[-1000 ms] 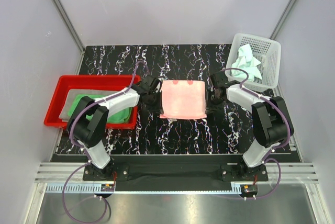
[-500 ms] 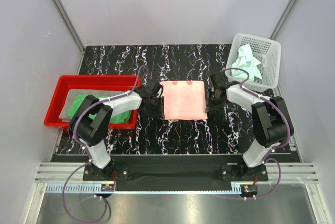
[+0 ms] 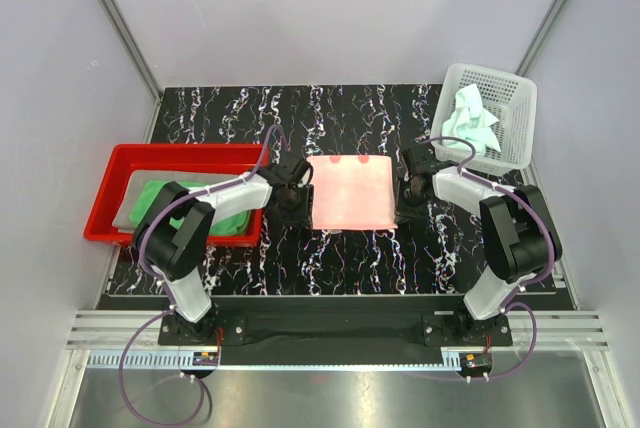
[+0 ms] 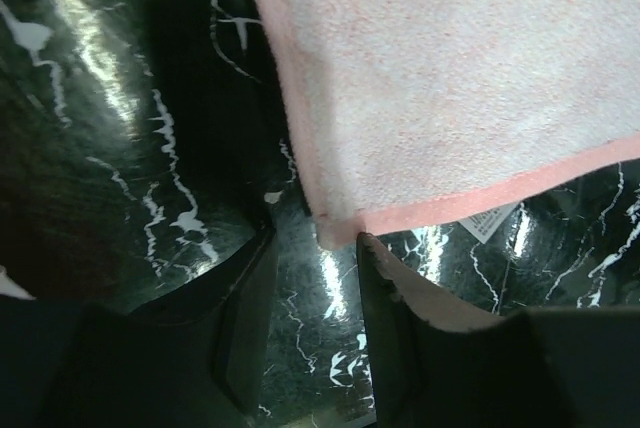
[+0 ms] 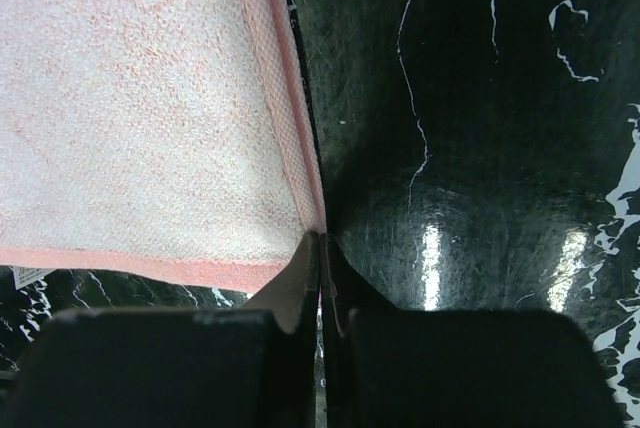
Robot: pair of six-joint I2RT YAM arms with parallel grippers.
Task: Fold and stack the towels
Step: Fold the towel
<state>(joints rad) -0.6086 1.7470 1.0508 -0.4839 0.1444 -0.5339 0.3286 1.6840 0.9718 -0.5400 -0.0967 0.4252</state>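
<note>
- Two arms reach from the near edge of the black marbled table (image 3: 350, 263) towards the pink towel (image 3: 350, 193), which lies flat in the middle of the table.
- In its wrist view, the left gripper (image 4: 312, 308) has its fingers apart and low over the table. The towel's near left corner is just in front of the gap and is not clamped. From above, this gripper is only a dark shape beside the towel.
- In its wrist view, the right gripper (image 5: 320, 273) has its fingers pressed together on the towel's near right corner, with a thin pink line between them. The top view is too coarse to show this grip.
- One small white label (image 4: 495, 223) sticks out from under the near hem. It is clear in the left wrist view and not visible from above.
- Further left, the red tray (image 3: 110, 183) holds the grey towel (image 3: 135, 198) and the green towel (image 3: 235, 218). The left arm hides part of the green one.
- At the far right corner, the white basket (image 3: 515, 108) holds the mint towel (image 3: 470, 123), which is crumpled and not folded.
</note>
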